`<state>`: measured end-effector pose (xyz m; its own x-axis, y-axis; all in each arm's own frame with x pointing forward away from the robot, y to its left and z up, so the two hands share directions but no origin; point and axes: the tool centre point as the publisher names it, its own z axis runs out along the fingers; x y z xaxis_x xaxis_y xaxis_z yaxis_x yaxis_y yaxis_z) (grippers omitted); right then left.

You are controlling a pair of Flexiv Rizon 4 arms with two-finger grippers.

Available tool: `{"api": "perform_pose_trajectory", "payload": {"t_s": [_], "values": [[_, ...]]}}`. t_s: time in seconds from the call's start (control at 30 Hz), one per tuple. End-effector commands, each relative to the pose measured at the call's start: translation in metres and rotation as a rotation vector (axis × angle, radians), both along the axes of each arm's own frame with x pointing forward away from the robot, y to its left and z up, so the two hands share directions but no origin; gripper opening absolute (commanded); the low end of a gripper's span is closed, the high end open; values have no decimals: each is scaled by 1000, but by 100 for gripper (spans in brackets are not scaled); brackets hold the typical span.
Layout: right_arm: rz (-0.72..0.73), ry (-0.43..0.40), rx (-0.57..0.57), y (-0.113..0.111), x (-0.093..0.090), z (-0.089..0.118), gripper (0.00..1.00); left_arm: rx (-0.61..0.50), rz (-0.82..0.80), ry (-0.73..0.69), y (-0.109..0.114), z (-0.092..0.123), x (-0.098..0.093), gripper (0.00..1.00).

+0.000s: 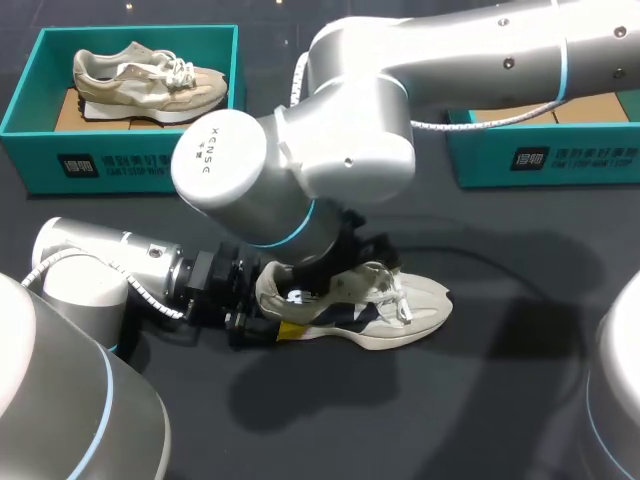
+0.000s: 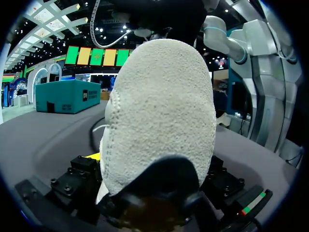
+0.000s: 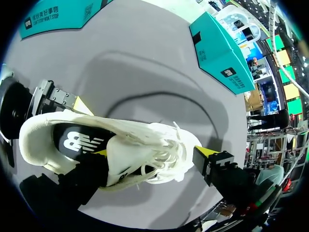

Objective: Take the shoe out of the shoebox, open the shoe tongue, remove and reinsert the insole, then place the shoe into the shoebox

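1. Cream-white shoe [image 1: 400, 310] stands on its sole on the dark desk [image 1: 500, 400], outside both boxes. Its long axis runs across the desk, heel toward the robot's left and toe toward its right.
2. The left tool [image 1: 272, 308] is clenched on the heel [image 2: 159, 111] from two sides.
3. The right tool [image 1: 340, 268] hangs over the shoe's opening, just behind the laces [image 1: 392, 292], so it is the one nearer the tongue. It is released, not gripping.
4. Count: two shoes, the second a beige shoe [image 1: 150, 82] in the left shoebox [image 1: 130, 165]; two teal boxes, counting the right shoebox [image 1: 545, 160]; two arms.
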<state>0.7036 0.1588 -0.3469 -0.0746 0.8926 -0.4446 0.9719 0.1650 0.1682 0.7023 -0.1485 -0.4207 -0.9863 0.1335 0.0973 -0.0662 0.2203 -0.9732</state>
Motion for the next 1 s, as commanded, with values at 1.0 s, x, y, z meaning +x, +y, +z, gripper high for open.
{"api": "perform_pose_trajectory", "payload": {"t_s": [1.0], "values": [[-62, 94, 153, -2, -13, 21, 63, 1, -1, 1, -2, -2, 2, 0]]}}
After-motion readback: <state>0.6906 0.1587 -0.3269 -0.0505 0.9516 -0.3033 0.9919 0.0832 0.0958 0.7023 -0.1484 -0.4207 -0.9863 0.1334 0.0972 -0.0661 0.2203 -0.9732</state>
